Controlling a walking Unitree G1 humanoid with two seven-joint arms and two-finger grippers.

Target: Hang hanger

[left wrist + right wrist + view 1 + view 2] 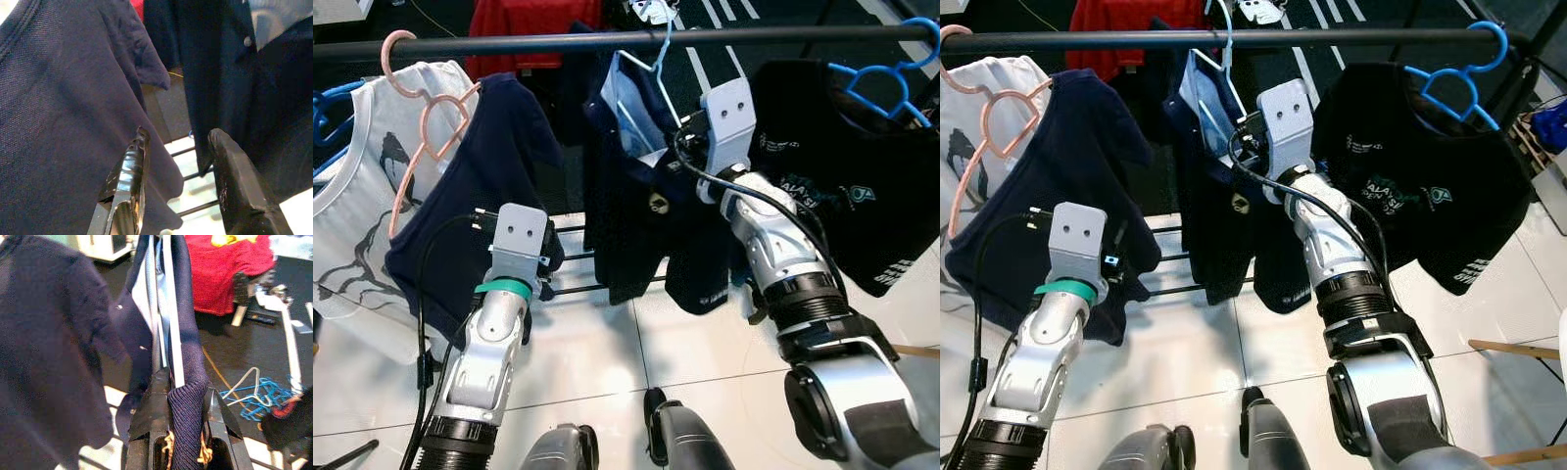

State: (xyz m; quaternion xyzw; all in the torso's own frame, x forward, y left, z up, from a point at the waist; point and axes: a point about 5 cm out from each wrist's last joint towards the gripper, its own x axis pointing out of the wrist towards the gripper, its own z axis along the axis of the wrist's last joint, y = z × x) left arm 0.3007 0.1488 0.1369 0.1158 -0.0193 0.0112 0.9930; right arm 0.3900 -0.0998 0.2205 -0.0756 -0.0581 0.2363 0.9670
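Right gripper [182, 431] pinches the polo [641, 211] collar, its hanger [651, 54] hook still above the rail [607, 41] at 12 o'clock; settle hook squarely before letting go. Left gripper [178, 161] waits, fingers apart.

A robot work area is showing here.
Shirts are hanging on plastic hangers from a black metal clothes rail [607, 41] over glossy white floor tiles [607, 343]; a red cloth [225, 269] is lying behind.
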